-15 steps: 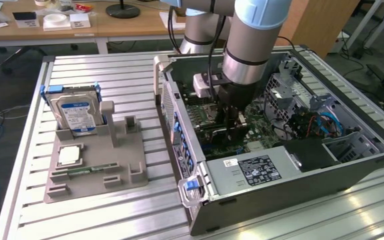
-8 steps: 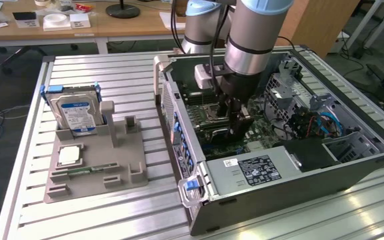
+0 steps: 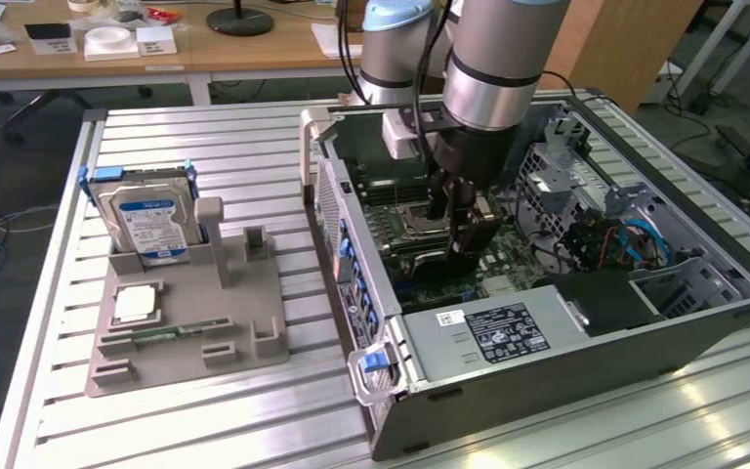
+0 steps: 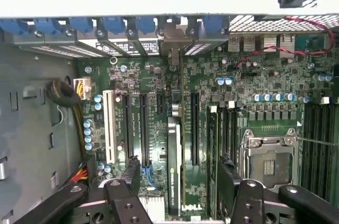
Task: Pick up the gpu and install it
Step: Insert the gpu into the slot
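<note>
The gpu stands on edge in a slot of the green motherboard. I see its dark cooler side from above, and its silver bracket meets the case's rear wall. My gripper is open right over the card. One black finger is on one side of it and the other on the opposite side, neither touching it. In the exterior view the gripper reaches down inside the open computer case.
A grey holder on the slatted table carries a hard drive, a processor chip and a memory stick. Inside the case are a processor socket, bundled cables and blue slot latches.
</note>
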